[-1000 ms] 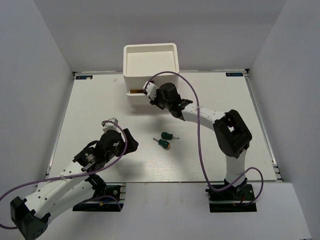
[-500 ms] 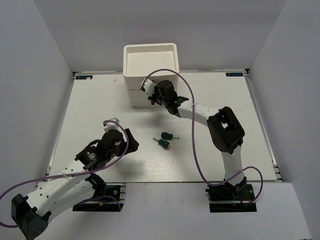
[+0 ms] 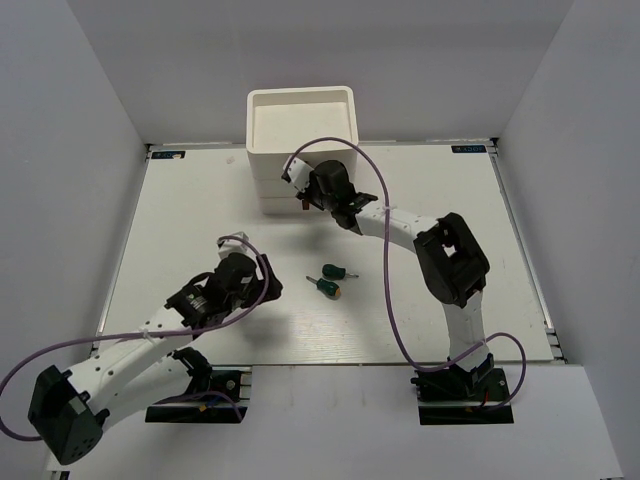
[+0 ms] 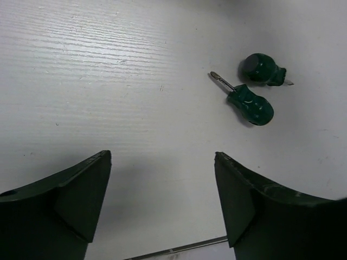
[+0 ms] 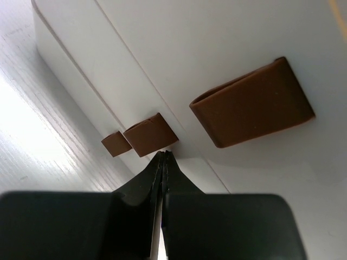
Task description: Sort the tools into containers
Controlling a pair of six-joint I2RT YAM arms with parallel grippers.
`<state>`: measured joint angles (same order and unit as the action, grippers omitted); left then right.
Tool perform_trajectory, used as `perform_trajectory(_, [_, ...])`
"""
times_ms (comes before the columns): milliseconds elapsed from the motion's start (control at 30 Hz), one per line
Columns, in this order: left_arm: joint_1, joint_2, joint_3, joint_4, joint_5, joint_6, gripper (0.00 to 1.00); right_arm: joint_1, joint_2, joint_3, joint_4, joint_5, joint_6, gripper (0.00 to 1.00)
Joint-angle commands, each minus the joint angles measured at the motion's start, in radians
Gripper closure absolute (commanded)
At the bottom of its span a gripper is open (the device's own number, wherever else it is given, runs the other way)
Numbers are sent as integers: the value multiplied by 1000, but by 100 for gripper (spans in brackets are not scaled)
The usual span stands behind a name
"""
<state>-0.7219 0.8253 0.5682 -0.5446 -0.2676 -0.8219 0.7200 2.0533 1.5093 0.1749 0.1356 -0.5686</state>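
Observation:
Two stubby green-handled screwdrivers (image 3: 338,271) (image 3: 325,287) lie side by side on the table's middle. In the left wrist view they show at the upper right (image 4: 262,69) (image 4: 250,104). My left gripper (image 3: 264,284) is open and empty, low over the table just left of them (image 4: 162,162). The white organizer (image 3: 300,130) stands at the back, drawers closed. My right gripper (image 3: 302,192) is shut on nothing, its tips (image 5: 164,155) against the organizer's front just below a brown handle (image 5: 150,134). The pliers and long screwdrivers are out of view.
A second brown handle (image 5: 252,103) shows on the drawer front above. White walls enclose the table on the left, back and right. The right arm's purple cable (image 3: 385,240) arcs over the table beside the screwdrivers.
A drawer that stood pulled out a second ago is now shut, pushed in by my right gripper. My left gripper has moved right, closer to the green screwdrivers.

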Motion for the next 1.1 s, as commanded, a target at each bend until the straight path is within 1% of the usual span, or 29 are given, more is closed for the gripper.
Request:
perform_trajectory(0, [-2,57,15,89,11,58,16,-31,-5,25,86,53,-7,100])
perform_trajectory(33, [-2,75,24,109,11,72,18,-33,-8,22,83,47,18,100])
perform_trajectory(67, [-2,109,24,150,-4,95,23,-34,-42,19,40,12,60,100])
perform_trajectory(100, [-2,124,24,175,-28,105,27,-39,-57,20,5,-55,85,100])
perform_trajectory(133, [-2,139,35,201,-41,116,38,-40,-80,17,-46,-83,142,100])
perform_trajectory(167, [-2,153,35,265,-56,130,43,-53,-144,-26,-86,-124,194,100])
perform_trajectory(200, [-2,187,35,293,-91,142,49,-56,-168,-44,-101,-198,220,95])
perform_trajectory(233, [-2,205,45,320,-110,156,62,-65,-192,-90,-123,-230,269,90])
perform_trajectory(267, [-2,227,45,372,-128,156,67,-67,-240,-139,-129,-246,307,82])
perform_trajectory(300, [-2,248,54,399,-160,174,71,-73,-283,-164,-135,-254,329,73])
perform_trajectory(333, [-2,302,67,426,-174,187,77,-77,-318,-210,-146,-260,370,54])
perform_trajectory(400, [9,362,100,480,-206,199,79,-93,-352,-251,-170,-263,421,47])
perform_trajectory(433, [9,424,113,500,-219,213,81,-96,-366,-259,-220,-249,467,47])
perform_trajectory(467, [9,457,124,527,-228,228,81,-103,-375,-262,-238,-252,504,50])
perform_trajectory(500, [9,489,142,593,-248,248,79,-123,-399,-276,-261,-261,521,53])
perform_trajectory(533, [9,521,142,630,-248,248,73,-132,-410,-287,-267,-271,551,58])
perform_trajectory(567, [9,555,171,664,-278,257,41,-137,-423,-299,-268,-281,561,58])
perform_trajectory(600, [9,628,189,710,-278,257,29,-155,-464,-335,-272,-286,588,58])
perform_trajectory(633, [9,670,212,710,-292,257,19,-163,-476,-346,-275,-286,595,58])
perform_trajectory(667, [9,716,279,710,-303,257,9,-175,-490,-369,-276,-287,598,58])
perform_trajectory(700, [9,804,321,701,-303,257,9,-191,-511,-392,-275,-284,596,58])
perform_trajectory(767, [18,886,425,672,-327,271,9,-212,-557,-425,-273,-280,590,58])
perform_trajectory(800, [18,944,449,672,-340,289,9,-227,-573,-448,-273,-280,589,58])
perform_trajectory(833, [18,945,467,690,-340,290,9,-246,-590,-466,-272,-283,585,58])
perform_trajectory(900, [18,1020,524,701,-366,305,13,-263,-610,-483,-273,-283,587,58])
perform_trajectory(1067, [36,1126,616,745,-424,346,18,-341,-674,-557,-262,-303,592,58])
